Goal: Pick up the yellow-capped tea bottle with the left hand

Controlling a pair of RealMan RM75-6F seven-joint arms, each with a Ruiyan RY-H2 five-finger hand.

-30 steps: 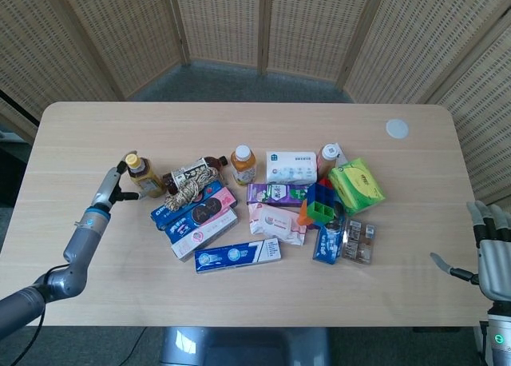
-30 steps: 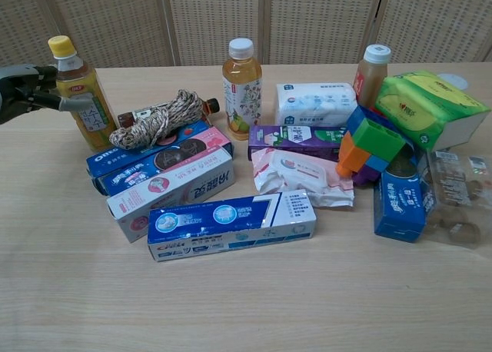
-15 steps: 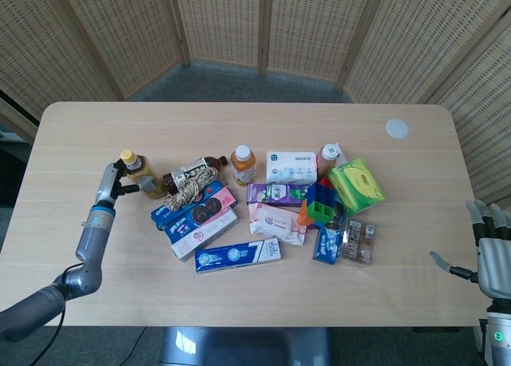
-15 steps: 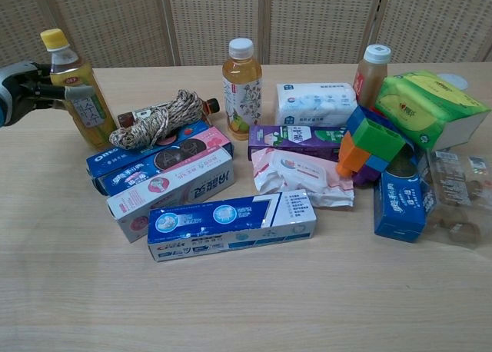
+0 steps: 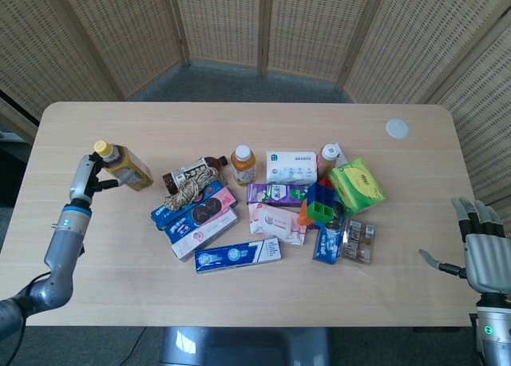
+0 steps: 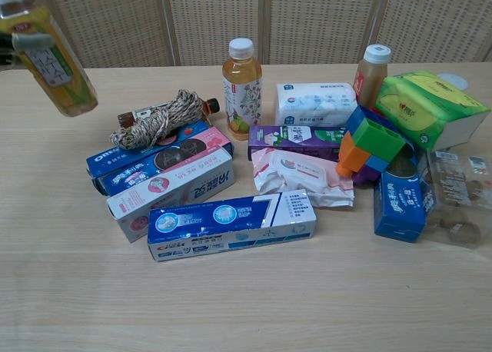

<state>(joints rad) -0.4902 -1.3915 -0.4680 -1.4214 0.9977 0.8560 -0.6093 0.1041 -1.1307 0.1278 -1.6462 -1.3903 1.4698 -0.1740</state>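
Observation:
The yellow-capped tea bottle (image 5: 123,164) hangs tilted above the table at the far left, its cap pointing up and left. My left hand (image 5: 85,177) grips it from the left side. In the chest view the yellow-capped tea bottle (image 6: 48,64) fills the top left corner, lifted off the table, with only a fingertip of the hand showing at the frame edge. My right hand (image 5: 482,256) stays at the lower right, off the table's edge, fingers spread and holding nothing.
A cluster lies mid-table: a rope bundle (image 6: 154,119) on a dark bottle, biscuit and toothpaste boxes (image 6: 229,225), a white-capped juice bottle (image 6: 241,88), tissue packs (image 6: 315,103), coloured blocks (image 6: 371,142), a green pack (image 6: 428,106). A white disc (image 5: 397,128) sits far right.
My left hand has lifted the yellow-capped bottle off the table and carried it up and to the left, tilting it. The right hand shifted slightly.

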